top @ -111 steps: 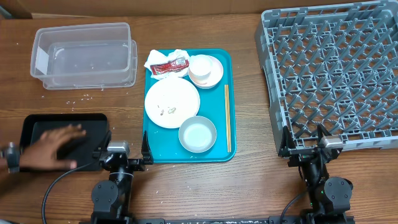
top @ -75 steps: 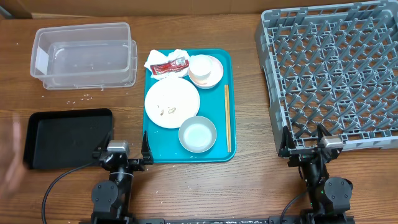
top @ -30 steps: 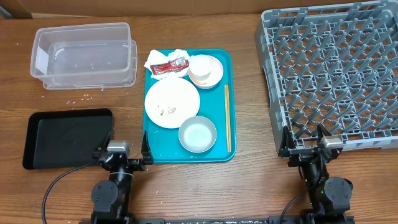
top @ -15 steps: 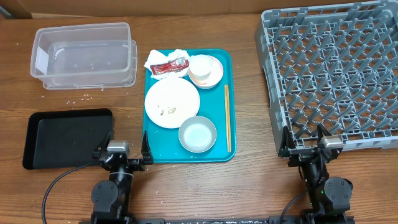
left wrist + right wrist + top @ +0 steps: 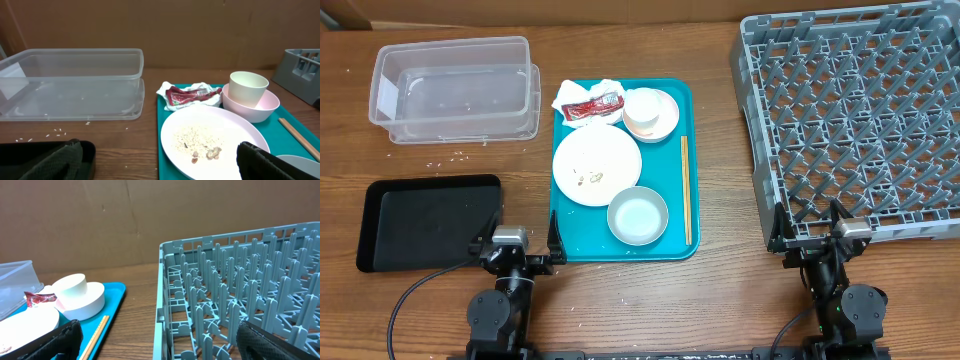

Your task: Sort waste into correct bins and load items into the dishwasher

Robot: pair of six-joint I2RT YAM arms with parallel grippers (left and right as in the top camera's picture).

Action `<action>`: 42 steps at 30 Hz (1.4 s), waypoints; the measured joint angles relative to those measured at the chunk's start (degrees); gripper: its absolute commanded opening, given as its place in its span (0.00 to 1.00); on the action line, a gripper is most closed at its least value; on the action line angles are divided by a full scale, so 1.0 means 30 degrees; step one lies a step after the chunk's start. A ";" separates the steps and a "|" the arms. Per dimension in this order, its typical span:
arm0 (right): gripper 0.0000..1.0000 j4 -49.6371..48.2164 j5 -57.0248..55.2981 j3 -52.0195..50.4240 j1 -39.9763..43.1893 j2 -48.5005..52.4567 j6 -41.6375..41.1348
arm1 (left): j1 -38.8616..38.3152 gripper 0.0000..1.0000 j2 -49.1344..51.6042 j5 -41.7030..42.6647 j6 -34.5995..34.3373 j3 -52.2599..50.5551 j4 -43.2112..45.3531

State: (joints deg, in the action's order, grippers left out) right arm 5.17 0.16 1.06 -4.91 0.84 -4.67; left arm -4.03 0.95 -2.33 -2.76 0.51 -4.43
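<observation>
On the teal tray (image 5: 675, 248) lie a crumpled napkin (image 5: 607, 89), a red-and-white sachet (image 5: 592, 106), a pink plate (image 5: 605, 150) with rice and scraps (image 5: 590, 180), a white cup (image 5: 642, 104) in a pink saucer (image 5: 667, 120), a pale bowl (image 5: 638, 216) and chopsticks (image 5: 685, 190). The clear tub (image 5: 455, 88) and the black tray (image 5: 428, 222) stand to the left, and the grey dish rack (image 5: 850, 120) to the right. My left gripper (image 5: 517, 248) (image 5: 160, 165) is open near the teal tray's front left corner. My right gripper (image 5: 810, 240) (image 5: 157, 340) is open at the rack's front left corner.
Loose rice grains (image 5: 445, 160) lie on the wooden table in front of the tub. A cardboard wall closes off the back of the table. The rack (image 5: 235, 305) fills the right of the right wrist view.
A hand that rested on the black tray has withdrawn to the left, and the tray has shifted slightly. Neither arm has moved.
</observation>
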 measured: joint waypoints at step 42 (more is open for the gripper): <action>1.00 0.0000 0.0007 0.0000 0.0000 0.0000 0.0007 | 0.0000 1.00 0.0000 -0.0080 0.0481 -0.0007 0.0211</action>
State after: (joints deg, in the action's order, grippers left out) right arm 5.17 0.19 1.06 -4.91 0.84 -4.64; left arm -4.03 0.95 -2.57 -1.32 0.49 -3.79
